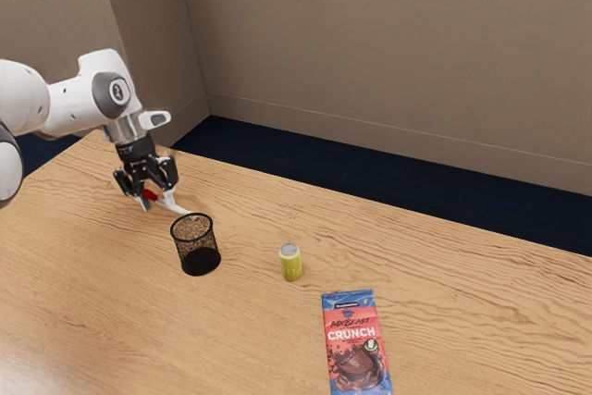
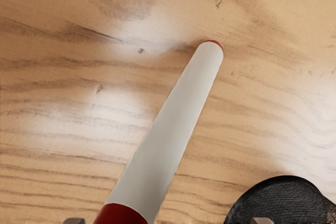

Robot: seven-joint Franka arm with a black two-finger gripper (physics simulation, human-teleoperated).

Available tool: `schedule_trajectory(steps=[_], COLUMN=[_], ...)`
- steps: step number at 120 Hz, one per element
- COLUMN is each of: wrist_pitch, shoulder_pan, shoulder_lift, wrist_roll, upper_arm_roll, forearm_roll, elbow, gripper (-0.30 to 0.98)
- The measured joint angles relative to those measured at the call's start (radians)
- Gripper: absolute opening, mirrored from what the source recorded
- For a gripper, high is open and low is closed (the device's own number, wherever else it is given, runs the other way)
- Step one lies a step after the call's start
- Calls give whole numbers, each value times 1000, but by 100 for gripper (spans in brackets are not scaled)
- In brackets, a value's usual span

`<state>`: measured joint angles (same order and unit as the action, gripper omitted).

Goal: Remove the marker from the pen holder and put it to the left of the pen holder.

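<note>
Hanging low, gripper (image 1: 156, 199): in the exterior view the fingers look spread, with the marker's red end between them, so nothing's really gripped imo. Lift crooked and one finger could hook that end and flick it.
Marker (image 1: 178, 208): out of the holder, lying off toward the exterior view's left, white body pointing back at the rim. It's round, so a nudge could easily set it rolling.
Pen holder (image 1: 195, 245): upright and pretty close. If the hand swings that way while backing off, it could knock the thing over.
Yellow can (image 1: 290, 263) and chocolate bar (image 1: 356, 344): farther along the table, low risk unless the arm sweeps wide.
Fingertips: going by the wrist view, they're well apart, marker between them but nearer one side. Uneven gap, so closing again might shove it before pinching it.
Red end: large and right under the hand. Can't tell if it's flat on the wood or a bit raised; if raised, it could drop and bounce.
Far end: clear of the holder's dark mesh, fwiw.
</note>
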<state>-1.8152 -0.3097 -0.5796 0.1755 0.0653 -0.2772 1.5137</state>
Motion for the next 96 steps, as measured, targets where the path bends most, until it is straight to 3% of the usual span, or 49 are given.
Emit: schedule_trajectory(steps=[51,73,85,96], wrist_pitch=[1,2,2,2], shoulder_pan=[-3,-4,33,155], shoulder_lift=[13,25,88,250], wrist_roll=[32,46,58,67], upper_arm_roll=[4,4,2,2], forearm_roll=[2,3,18,23], elbow=[102,120,117,117], gripper=[59,59,62,63])
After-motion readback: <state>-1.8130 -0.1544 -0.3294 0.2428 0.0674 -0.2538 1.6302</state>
